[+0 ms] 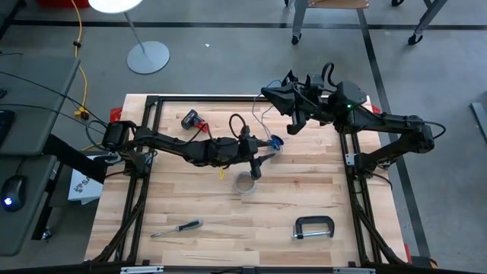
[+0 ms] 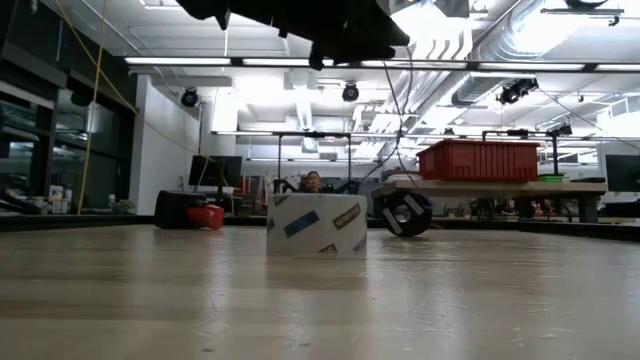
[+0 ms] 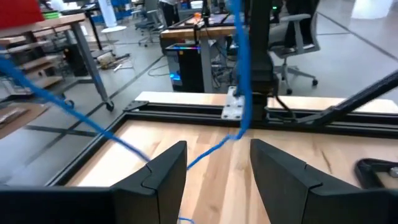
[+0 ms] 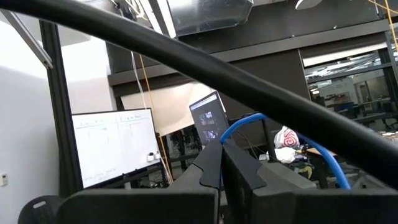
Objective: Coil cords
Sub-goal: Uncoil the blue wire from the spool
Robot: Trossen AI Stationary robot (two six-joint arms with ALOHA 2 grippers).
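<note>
Blue cord (image 3: 241,68) hangs slack through the air between the two arms, above the pale wooden table (image 1: 198,205). In the left wrist view it hangs down ahead of the left gripper (image 3: 217,177), bends close in front of the fingertips, and trails off as a second length toward the table's edge; the jaws stand well apart with the cord passing at their gap, not clamped on it. From above, the left gripper (image 1: 256,166) sits near the table's middle, held nearly level over a small pale roll of tape (image 1: 245,183). The right gripper (image 1: 268,93) is raised over the far edge of the table frame, tilted upward; its fingers are pressed together, and in the right wrist view the blue cord (image 4: 249,121) loops out from between their tips (image 4: 219,167), so it is pinched there. A blue spool (image 1: 275,141) lies on the table between the arms. No pale grey cord can be made out with confidence. Elsewhere on the table: a screwdriver (image 1: 176,227), a C-clamp (image 1: 313,227) and a black-and-red tool (image 1: 193,119).
</note>
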